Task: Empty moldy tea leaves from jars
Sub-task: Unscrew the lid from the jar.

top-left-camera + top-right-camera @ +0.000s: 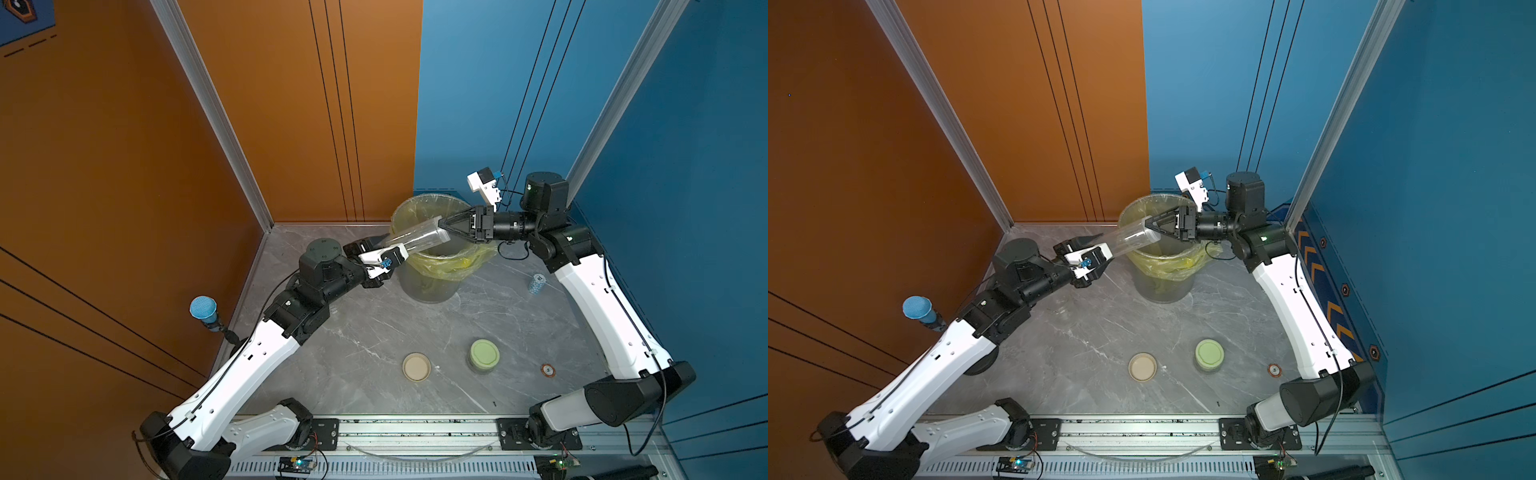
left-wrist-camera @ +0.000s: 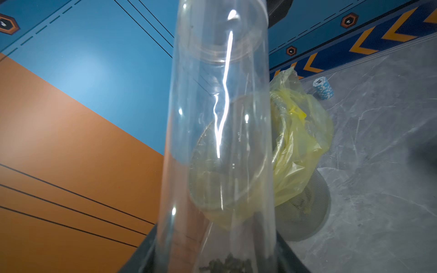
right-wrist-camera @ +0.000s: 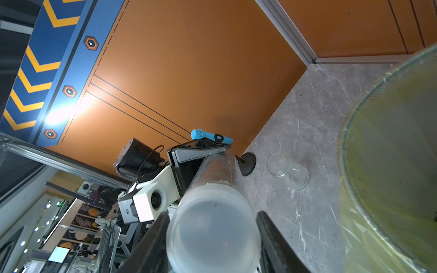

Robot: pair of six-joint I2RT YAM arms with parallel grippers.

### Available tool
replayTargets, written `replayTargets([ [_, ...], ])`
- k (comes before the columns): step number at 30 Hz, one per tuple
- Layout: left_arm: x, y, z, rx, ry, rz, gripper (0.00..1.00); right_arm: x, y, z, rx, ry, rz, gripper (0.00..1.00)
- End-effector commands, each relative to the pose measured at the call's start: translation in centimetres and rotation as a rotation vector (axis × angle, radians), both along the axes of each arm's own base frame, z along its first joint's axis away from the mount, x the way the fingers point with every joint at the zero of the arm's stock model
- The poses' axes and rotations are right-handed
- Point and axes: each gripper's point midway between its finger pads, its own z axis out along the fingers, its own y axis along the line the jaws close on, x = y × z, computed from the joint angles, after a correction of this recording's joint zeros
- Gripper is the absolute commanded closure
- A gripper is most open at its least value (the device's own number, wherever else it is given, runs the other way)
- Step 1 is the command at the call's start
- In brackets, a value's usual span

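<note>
The tall narrow clear jar (image 1: 415, 239) (image 1: 1129, 239) lies almost level above the bin's rim. My left gripper (image 1: 380, 243) (image 1: 1092, 239) (image 2: 215, 260) is shut on the jar's bottom end. A small heap of dark tea leaves (image 2: 227, 263) rests inside that end. My right gripper (image 1: 442, 226) (image 1: 1148, 226) (image 3: 213, 214) is shut on the jar's whitish lid (image 3: 212, 231), one finger on each side. The short jar with the pale green lid (image 1: 484, 353) (image 1: 1209, 354) stands near the front. A lidless clear jar (image 3: 287, 170) (image 1: 1065, 309) sits by the left arm.
A grey bin with a yellow bag (image 1: 428, 286) (image 1: 1163, 282) stands at the back. On the table are a loose beige lid (image 1: 416, 366) (image 1: 1143, 367), a blue-white chip stack (image 1: 539, 284) (image 2: 322, 87) and an orange chip (image 1: 547, 370). A blue microphone (image 1: 203, 309) stands at left.
</note>
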Motion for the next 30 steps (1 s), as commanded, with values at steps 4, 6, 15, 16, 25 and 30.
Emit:
replayTargets([
  [4,-1.6,0.6,4.0,-0.232,0.127,-0.121,0.71,-3.9,0.2,-0.8,-0.067,-0.263,0.163,0.69],
  [6,-1.6,1.0,4.5,-0.275,0.161,-0.145,0.71,-3.9,0.1,-1.4,-0.096,-0.322,0.168,0.7],
  [15,-1.7,1.5,5.9,-0.391,0.272,-0.244,0.71,-4.1,0.5,-3.4,-0.149,-0.534,0.234,0.68],
  [16,-1.7,1.5,5.9,-0.396,0.281,-0.25,0.71,-4.1,0.6,-3.5,-0.153,-0.56,0.239,0.67],
  [25,-1.1,1.3,5.1,-0.413,0.312,-0.26,0.71,-2.6,0.6,-3.3,-0.198,-0.653,0.21,0.65],
  [30,-0.6,1.7,4.7,-0.419,0.273,-0.223,0.71,-1.1,0.6,-2.1,-0.213,-0.637,0.147,0.65],
])
